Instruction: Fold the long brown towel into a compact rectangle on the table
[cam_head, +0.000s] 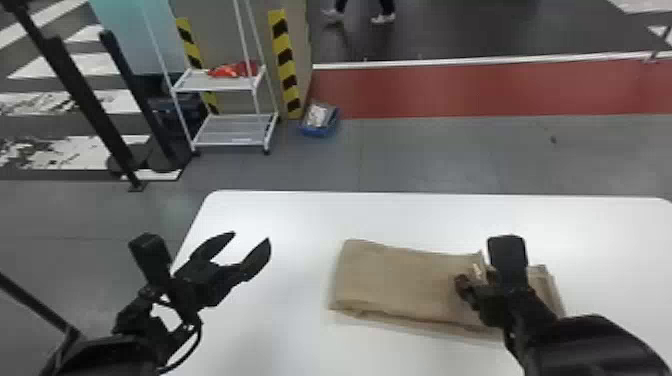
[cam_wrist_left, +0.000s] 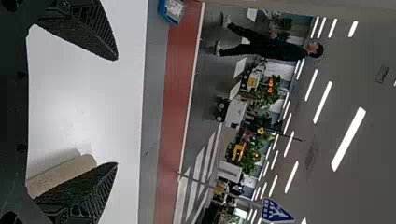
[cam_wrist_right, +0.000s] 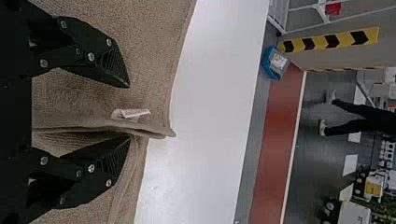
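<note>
The brown towel (cam_head: 400, 280) lies folded in a layered long strip on the white table, right of centre in the head view. Over its right part is my right gripper (cam_head: 472, 280). In the right wrist view that gripper (cam_wrist_right: 128, 112) stands open above the towel (cam_wrist_right: 154, 42), a raised towel edge and a small white tag between its fingers, neither pinched. My left gripper (cam_head: 252, 237) is open above the table, left of the towel and apart from it. In the left wrist view the towel's end (cam_wrist_left: 70, 170) shows beside one finger of the left gripper (cam_wrist_left: 116, 112).
The white table (cam_head: 280, 215) has its far edge beyond the towel and its left edge near my left arm. On the floor behind stand a white rack (cam_head: 232, 132) and a blue bin (cam_head: 320, 120). A dark stand is at the far left.
</note>
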